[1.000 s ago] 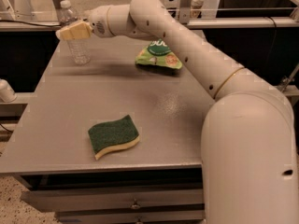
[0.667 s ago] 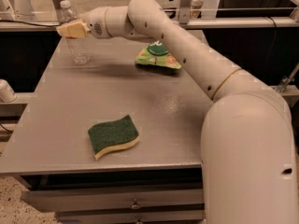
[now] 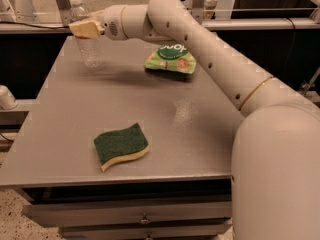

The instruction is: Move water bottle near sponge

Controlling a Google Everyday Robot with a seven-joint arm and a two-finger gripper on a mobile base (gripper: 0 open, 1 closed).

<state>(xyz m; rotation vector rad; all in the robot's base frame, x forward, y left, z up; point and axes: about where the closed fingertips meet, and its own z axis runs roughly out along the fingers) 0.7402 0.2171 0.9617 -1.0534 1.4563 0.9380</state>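
A single camera looks down and forward from close above the near edge of the counter (image 3: pixel 200 134), the arm (image 3: pixel 215 59) running from lower right to the end effector (image 3: pixel 86 28) at the far left corner.

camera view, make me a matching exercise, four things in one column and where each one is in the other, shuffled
1 water bottle
2 sponge
3 snack pouch
4 gripper

A flat near the front edge of the table
B raised, at the bottle's top
C upright, far left corner
D lying at the far side, by the arm

Pairs: 1-C, 2-A, 3-D, 4-B
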